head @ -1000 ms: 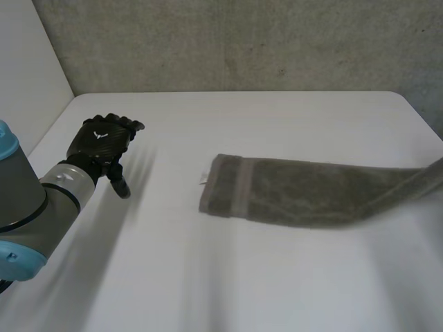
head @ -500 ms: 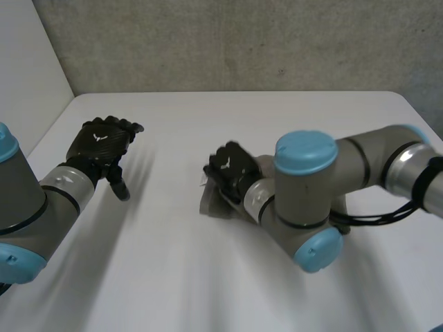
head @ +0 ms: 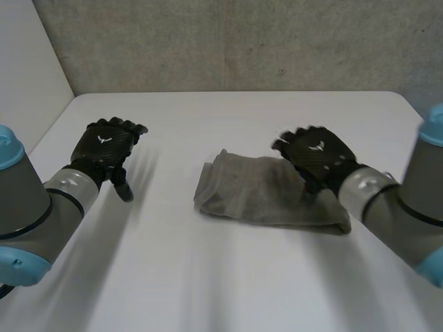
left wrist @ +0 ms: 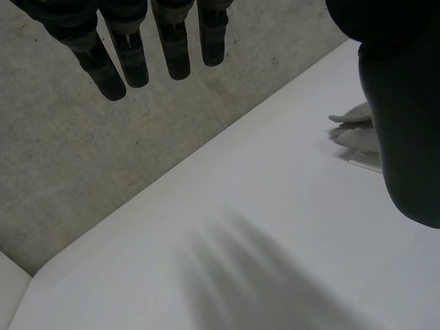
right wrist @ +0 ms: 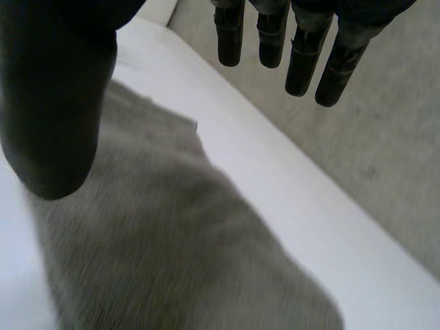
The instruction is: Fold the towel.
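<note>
While a grey-brown towel (head: 256, 197) lies folded into a short, slightly rumpled band near the middle of the white tabletop (head: 208, 283), two black robot hands hang above the surface, neither grasping anything.

The left hand (head: 107, 146) is over bare tabletop on the robot's left side, well apart from the towel. Its back faces up and it is released. In the left wrist view its fingers (left wrist: 172, 48) point down, straight and relaxed, with the thumb (left wrist: 405, 103) apart from them and nothing between. Beyond the thumb, that view catches one corner of the towel with a small pale tag (left wrist: 363, 159) lying on the tabletop beside it.

The right hand (head: 320, 155) is over the end of the towel nearer the right arm (head: 408, 214). It too is released. In the right wrist view its fingers (right wrist: 302, 55) are straight and spread above the far edge of the tabletop, the thumb (right wrist: 55, 103) stands apart, and the towel lies flat under the palm. Whether the thumb tip touches the cloth cannot be told.

The left arm (head: 28, 207), grey with a light-blue cap, reaches in from the near corner. A rough grey concrete wall (head: 242, 41) rises behind the tabletop
</note>
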### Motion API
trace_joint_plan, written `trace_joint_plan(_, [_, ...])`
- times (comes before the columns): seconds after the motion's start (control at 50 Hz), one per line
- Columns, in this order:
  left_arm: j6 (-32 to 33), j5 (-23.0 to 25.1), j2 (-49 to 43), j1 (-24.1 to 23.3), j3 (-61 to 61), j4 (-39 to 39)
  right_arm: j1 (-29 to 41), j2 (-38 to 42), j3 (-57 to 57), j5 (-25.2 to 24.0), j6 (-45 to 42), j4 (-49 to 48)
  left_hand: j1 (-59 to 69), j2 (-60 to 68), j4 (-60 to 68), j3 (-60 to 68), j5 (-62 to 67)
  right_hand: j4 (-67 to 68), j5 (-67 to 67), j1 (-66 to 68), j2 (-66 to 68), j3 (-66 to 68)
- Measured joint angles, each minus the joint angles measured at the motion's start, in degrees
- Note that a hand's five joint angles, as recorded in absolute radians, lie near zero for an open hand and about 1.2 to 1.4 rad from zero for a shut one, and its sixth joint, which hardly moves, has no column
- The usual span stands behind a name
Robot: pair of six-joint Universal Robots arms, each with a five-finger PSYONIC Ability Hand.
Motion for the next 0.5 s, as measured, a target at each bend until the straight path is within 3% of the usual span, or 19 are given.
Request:
trace_joint_plan(0.12, [0.00, -0.12, 0.00, -1.35, -0.01, -0.02, -6.02, 0.16, 6.55, -1.93, -0.13, -2.14, 0.00, 0.00, 0.00, 0.00, 0.00, 0.00, 0.07, 0.11, 0.00, 0.01])
trace_joint_plan(0.32, [0.00, -0.18, -0.18, -2.72, -0.33, -0.04, -12.40, 6.06, 10.29, -0.95, -4.37, -8.92, 0.00, 0.00, 0.00, 0.00, 0.00, 18.20, 19.65, 19.52, 18.54, 18.85])
trace_joint_plan(0.42, [0.00, -0.14, -0.27, -2.67, -0.55, -0.02, -13.52, 7.98, 10.14, 0.19, -7.04, -9.30, 0.00, 0.00, 0.00, 0.00, 0.00, 45.43, 45.49, 46.61, 46.22, 45.94])
trace_joint_plan(0.5, [0.00, -0.12, -0.30, -2.62, -0.65, 0.02, -13.99, 8.21, 9.93, 1.99, -8.26, -9.13, 0.00, 0.00, 0.00, 0.00, 0.00, 61.02, 61.91, 58.00, 61.59, 61.27])
